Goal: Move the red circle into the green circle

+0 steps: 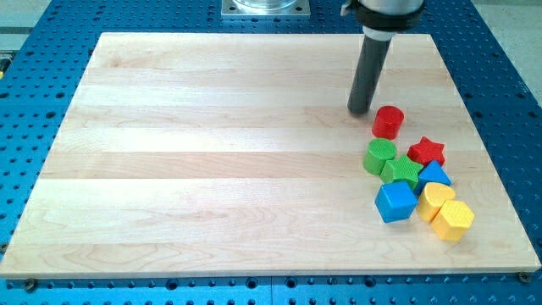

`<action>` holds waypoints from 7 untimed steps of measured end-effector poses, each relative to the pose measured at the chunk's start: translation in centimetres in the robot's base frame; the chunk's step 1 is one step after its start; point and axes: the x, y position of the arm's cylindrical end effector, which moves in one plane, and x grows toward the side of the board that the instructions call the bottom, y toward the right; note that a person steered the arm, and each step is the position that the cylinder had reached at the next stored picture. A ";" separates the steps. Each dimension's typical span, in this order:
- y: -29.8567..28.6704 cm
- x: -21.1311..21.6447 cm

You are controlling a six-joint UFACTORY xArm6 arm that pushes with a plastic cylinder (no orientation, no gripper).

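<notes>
The red circle (388,121) sits on the wooden board at the view's right. The green circle (380,156) lies just below it, with a small gap between them. My tip (360,111) rests on the board just left of and slightly above the red circle, close to it; I cannot tell if it touches.
A cluster sits below the red circle: a red star (427,152), a green star-like block (402,172), a blue block (434,174), a blue cube (395,202), a yellow heart-like block (437,199) and a yellow block (453,220). The board's right edge (487,135) is near.
</notes>
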 end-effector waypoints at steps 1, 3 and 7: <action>-0.5 1.8; -0.5 9.2; 4.5 4.7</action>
